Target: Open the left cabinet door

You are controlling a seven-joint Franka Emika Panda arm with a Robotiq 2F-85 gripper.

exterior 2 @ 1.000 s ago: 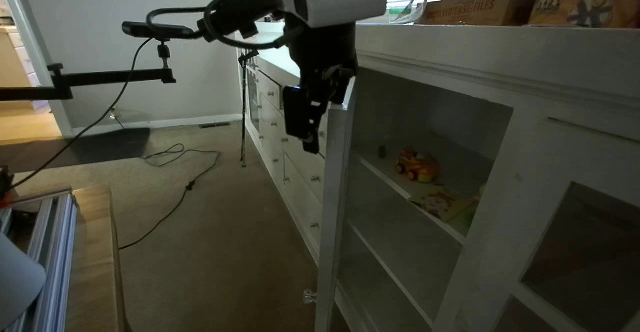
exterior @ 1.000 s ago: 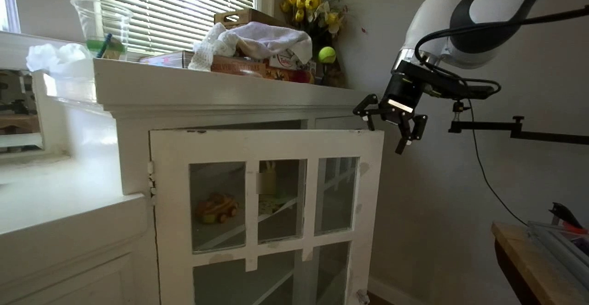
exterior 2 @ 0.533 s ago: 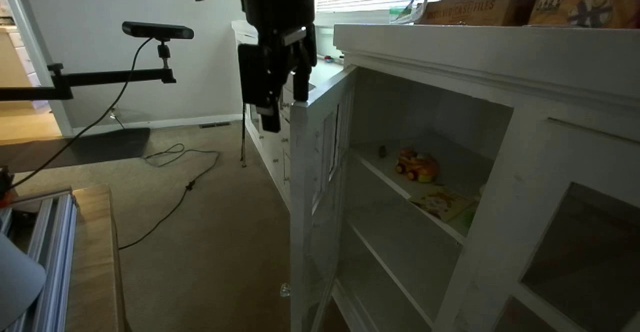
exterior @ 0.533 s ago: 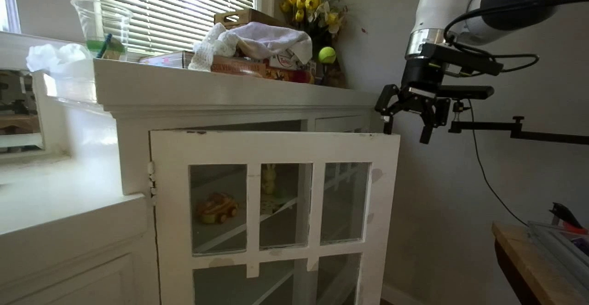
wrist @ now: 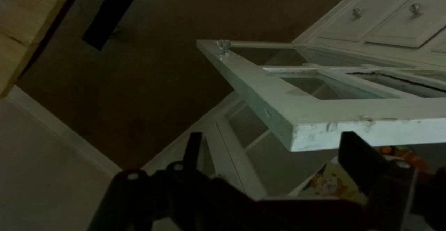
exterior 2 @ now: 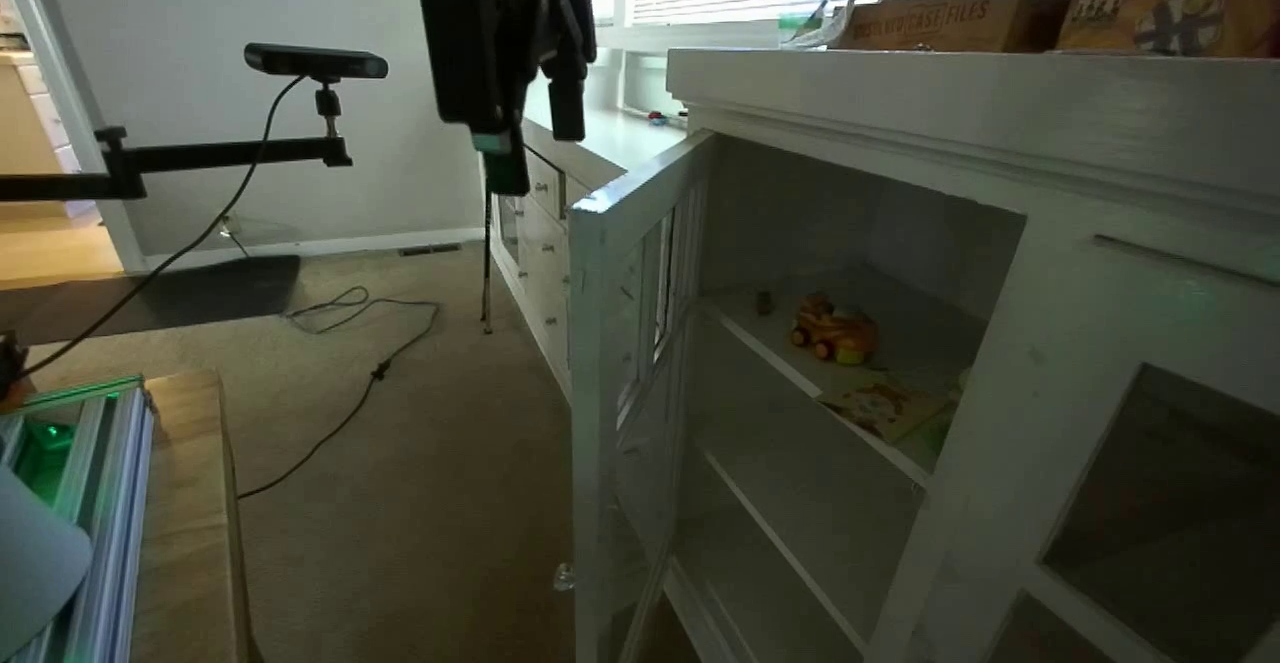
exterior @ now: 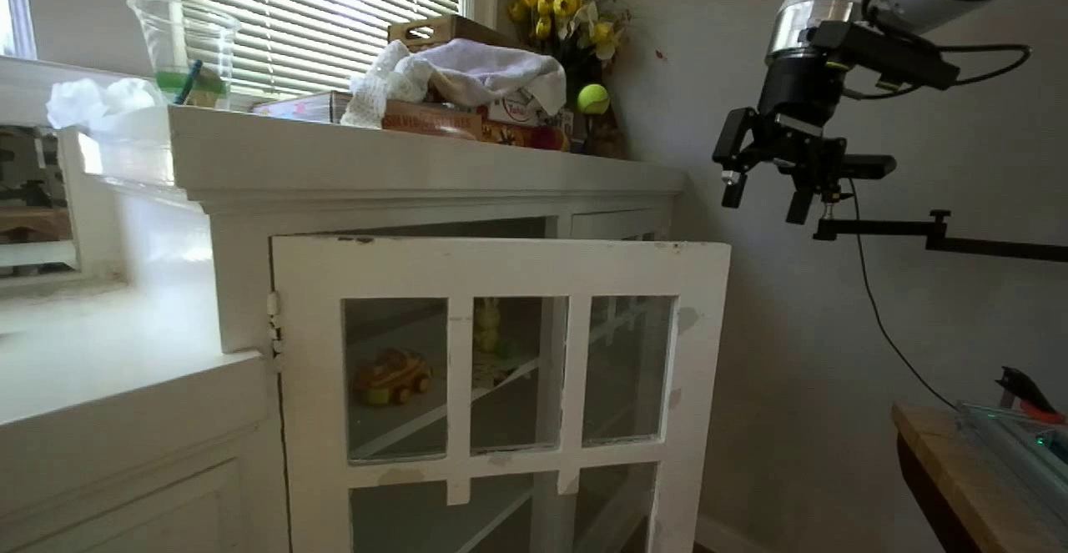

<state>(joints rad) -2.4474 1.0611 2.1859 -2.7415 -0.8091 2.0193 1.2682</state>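
Note:
The left cabinet door (exterior: 501, 266), white with glass panes and chipped paint, stands swung well outward in both exterior views (exterior 2: 592, 363). Its glass knob (exterior 2: 564, 576) is low on the free edge. My gripper (exterior: 765, 203) is open and empty, above and beyond the door's free top corner, apart from it. It also hangs above the door in an exterior view (exterior 2: 539, 155). In the wrist view the fingers (wrist: 271, 137) are spread wide, with the door's top corner (wrist: 313, 114) showing beyond them. The matching twin door (exterior 2: 1100, 333) stays closed.
Shelves behind the door hold an orange toy car (exterior 2: 836, 329) and a picture book (exterior 2: 885, 403). A wooden table (exterior: 943, 444) is at the right. A camera on a black bar (exterior 2: 230, 155) reaches in. Boxes and a cloth (exterior: 492, 73) lie on the cabinet top.
The door has swung further outward, mostly in the first half second, with a finger at its top edge. My gripper has then risen off the door and moved away from the cabinet.

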